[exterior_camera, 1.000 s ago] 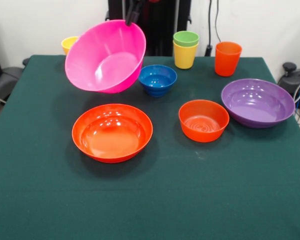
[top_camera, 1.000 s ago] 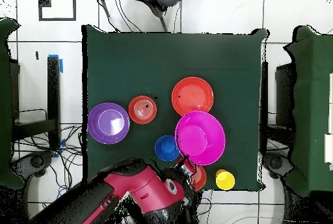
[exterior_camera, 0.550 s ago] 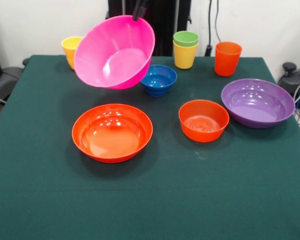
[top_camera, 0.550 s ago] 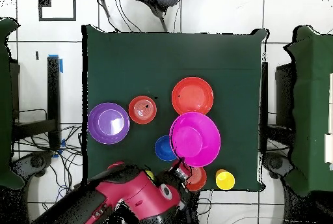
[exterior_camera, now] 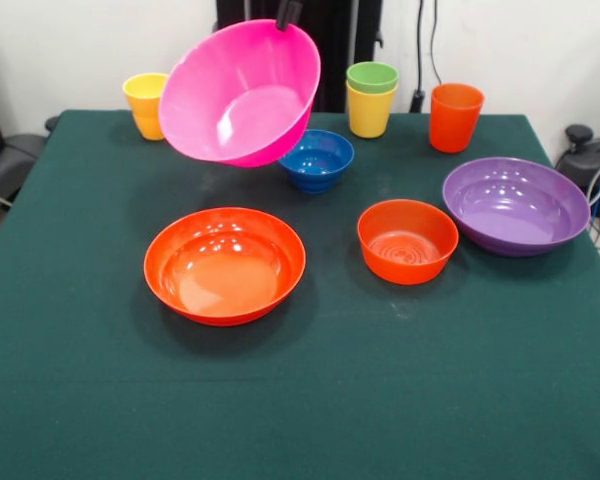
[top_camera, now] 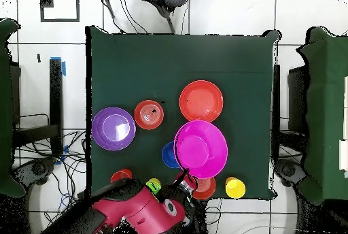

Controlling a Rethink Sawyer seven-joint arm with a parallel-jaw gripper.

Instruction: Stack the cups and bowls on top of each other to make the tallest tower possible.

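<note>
Bowls and cups sit apart across the green table [exterior_camera: 310,400] with no tower begun, as the gripper [exterior_camera: 287,14] at the top centre of the front view is clamped on the far rim of the big pink bowl [exterior_camera: 242,92] and holds it clear of the cloth, tilted so that its mouth faces the camera. In the overhead view the pink bowl [top_camera: 200,149] hangs right of centre in the lower half of the frame, partly covering the small blue bowl [top_camera: 169,154] and a small orange bowl [top_camera: 204,188] beside the red arm [top_camera: 136,211]. Below the raised bowl in the front view lies the wide orange bowl [exterior_camera: 225,264], left of centre; another small orange bowl [exterior_camera: 407,240] sits right of centre and the wide purple bowl [exterior_camera: 516,205] at the right edge. Along the top stand one yellow cup [exterior_camera: 145,104] at upper left, a light green cup [exterior_camera: 372,77] nested in a second yellow cup [exterior_camera: 369,112], and the taller orange cup [exterior_camera: 455,116]. The step in hand appears to be carrying the widest piece to serve as a base. The next move likely calls for levelling the bowl, setting it down on open cloth and releasing it before the smaller bowls go on.
</note>
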